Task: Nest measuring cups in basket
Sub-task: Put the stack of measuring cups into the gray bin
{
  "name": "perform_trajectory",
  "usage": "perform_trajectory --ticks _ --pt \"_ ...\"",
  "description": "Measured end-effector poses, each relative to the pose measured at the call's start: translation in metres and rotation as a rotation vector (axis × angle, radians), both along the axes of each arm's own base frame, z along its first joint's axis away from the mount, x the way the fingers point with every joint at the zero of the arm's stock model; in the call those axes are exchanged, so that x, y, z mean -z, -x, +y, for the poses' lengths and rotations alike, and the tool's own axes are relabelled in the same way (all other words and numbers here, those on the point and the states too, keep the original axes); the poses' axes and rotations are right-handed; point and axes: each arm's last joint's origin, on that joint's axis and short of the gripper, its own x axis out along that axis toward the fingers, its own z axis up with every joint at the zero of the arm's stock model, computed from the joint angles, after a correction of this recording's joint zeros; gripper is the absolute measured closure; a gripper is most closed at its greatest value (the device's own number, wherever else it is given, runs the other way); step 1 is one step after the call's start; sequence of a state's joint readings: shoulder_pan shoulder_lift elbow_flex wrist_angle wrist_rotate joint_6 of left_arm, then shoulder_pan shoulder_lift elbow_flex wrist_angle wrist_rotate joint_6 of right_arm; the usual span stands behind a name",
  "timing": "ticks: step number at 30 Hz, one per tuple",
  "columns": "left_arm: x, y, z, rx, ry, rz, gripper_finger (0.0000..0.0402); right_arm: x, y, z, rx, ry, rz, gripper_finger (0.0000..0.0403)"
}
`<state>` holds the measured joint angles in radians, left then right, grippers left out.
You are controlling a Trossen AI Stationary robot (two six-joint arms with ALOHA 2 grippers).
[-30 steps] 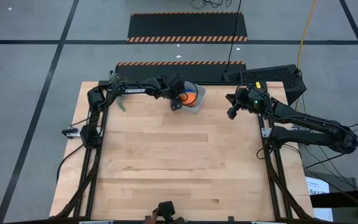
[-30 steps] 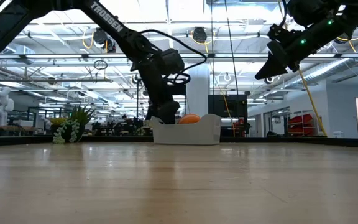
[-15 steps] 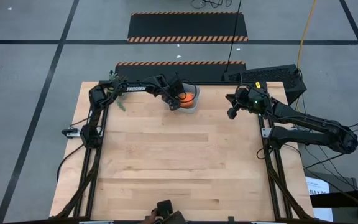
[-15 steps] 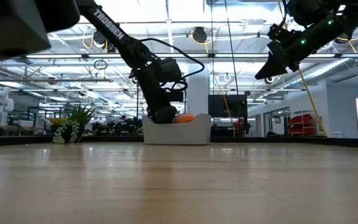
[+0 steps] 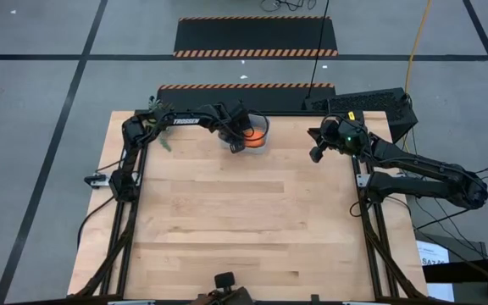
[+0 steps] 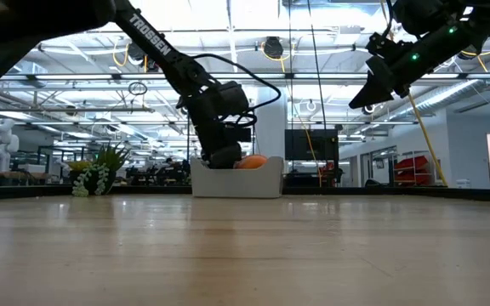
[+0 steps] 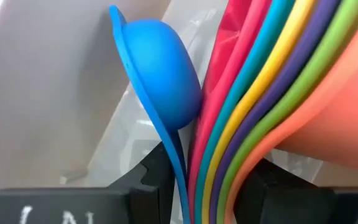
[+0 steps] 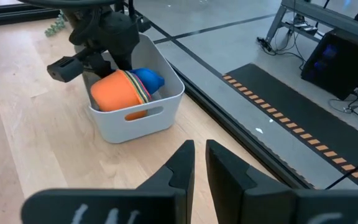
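Stack of graded round plastic measuring cups (image 8: 124,91), orange outermost with yellow, green, purple, red rims showing and a blue one (image 8: 148,79) at the far end, lies tipped on its side inside the small pale grey-white rectangular plastic basket (image 8: 160,112). Basket sits at the far edge of the pale wooden table (image 5: 244,220), left of centre, near the small green plant (image 6: 99,172)

Stack's long axis runs across the basket, orange bowl toward one wall, blue cup toward the other; the flat handles (image 7: 229,155) fan together and run straight back into the left claw

Left claw (image 5: 237,138) reaches down into the basket. In the left wrist view its two dark fingers (image 7: 151,177) bracket the bundled handles, blue on one side, orange on the other, and appear to be pinching them. So: gripping the measuring cups by the handles

Right claw (image 5: 316,152) hangs in the air near the table's right far corner, well apart from the basket, fingers almost together, holding nothing

Left arm is plainly the nearer one. Judgement: the cups are nested and in the basket; what is left looks like letting go and lifting out along the handle line without dragging the stack
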<state>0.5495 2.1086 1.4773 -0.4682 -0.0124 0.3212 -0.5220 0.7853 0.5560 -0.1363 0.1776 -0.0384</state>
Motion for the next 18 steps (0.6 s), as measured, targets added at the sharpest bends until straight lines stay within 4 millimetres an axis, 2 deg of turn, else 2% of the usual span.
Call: perform_trajectory --ticks 5,13,18 --pt "-0.004 0.0 -0.001 -0.001 -0.05 0.014 0.0291 0.0 0.0 0.0 0.0 0.001 0.0 0.0369" --pt "-0.046 -0.004 -0.024 0.025 -0.412 0.143 0.0291 0.0 0.0 0.0 -0.004 0.006 0.005 0.0369" --pt "-0.054 -0.019 -0.043 0.08 -0.617 0.207 0.0291 0.0 0.0 0.0 -0.005 0.008 0.007 0.0369"
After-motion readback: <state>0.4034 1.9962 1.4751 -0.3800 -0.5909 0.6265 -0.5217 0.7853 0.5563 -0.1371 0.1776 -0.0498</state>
